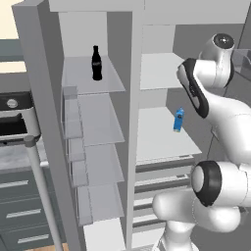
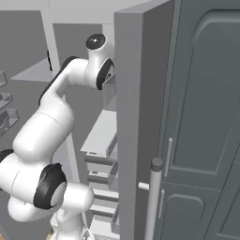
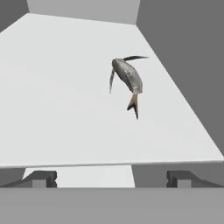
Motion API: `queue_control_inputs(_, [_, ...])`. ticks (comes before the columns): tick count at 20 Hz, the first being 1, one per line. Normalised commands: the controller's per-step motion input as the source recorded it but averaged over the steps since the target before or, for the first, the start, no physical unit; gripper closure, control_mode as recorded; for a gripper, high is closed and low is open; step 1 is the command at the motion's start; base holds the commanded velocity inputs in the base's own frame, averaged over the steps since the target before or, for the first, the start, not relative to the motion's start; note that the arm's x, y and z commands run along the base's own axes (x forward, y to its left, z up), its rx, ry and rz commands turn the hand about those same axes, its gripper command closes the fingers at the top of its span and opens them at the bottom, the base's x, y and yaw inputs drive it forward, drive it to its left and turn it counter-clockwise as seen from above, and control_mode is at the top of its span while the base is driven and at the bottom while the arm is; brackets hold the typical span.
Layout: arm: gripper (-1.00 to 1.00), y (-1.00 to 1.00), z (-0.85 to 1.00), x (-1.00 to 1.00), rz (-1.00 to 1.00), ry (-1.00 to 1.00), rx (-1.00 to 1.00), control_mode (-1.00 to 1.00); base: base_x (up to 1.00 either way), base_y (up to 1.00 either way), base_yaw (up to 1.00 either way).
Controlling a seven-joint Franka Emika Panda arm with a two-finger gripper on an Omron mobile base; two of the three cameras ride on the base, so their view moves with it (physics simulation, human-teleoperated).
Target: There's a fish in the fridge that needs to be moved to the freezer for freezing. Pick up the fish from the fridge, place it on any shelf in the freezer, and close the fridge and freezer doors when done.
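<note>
— Reaching into the fridge (image 1: 166,142), I am holding my pincer (image 3: 109,178) spread wide, grasping nothing.

— Where is the fish (image 3: 127,78) lying?

— On a white shelf (image 3: 57,109), ahead of my fingertips (image 3: 41,178). I am judging a centred, level approach best.

Both base views face the open fridge (image 1: 162,137); hand view looks closely down one shelf (image 3: 65,113).

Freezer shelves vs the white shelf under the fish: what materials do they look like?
The thin freezer shelves look like translucent glass or clear plastic: the grey back wall shows faintly through them. The white fridge shelf under the small grey-silver fish looks like opaque matte plastic or painted board, evenly lit, without reflections.
</note>
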Motion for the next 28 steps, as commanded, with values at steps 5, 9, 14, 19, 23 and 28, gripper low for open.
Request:
queue_control_inputs(5, [-1.0,-0.2,0.0,0.34,0.0,0.0,0.0,-1.0,0.0,0.0,0.0])
queue_control_inputs(9, [-1.0,-0.04,-0.09,0.39,0.0,0.0,0.0,-1.0,0.0,0.0,0.0])
queue_control_inputs(14, [-1.0,-0.04,-0.1,0.43,0.0,0.0,0.0,-1.0,0.0,0.0,0.0])
queue_control_inputs(19, [-1.0,-0.04,-0.01,0.5,0.0,0.01,0.0,-1.0,0.0,0.0,0.0])
queue_control_inputs(23, [-1.0,-0.28,0.0,0.39,0.0,0.0,0.0,-1.0,0.0,0.0,0.0])
queue_control_inputs(28, [-1.0,-0.2,-0.12,0.28,0.0,0.0,0.0,-1.0,0.0,0.0,0.0])
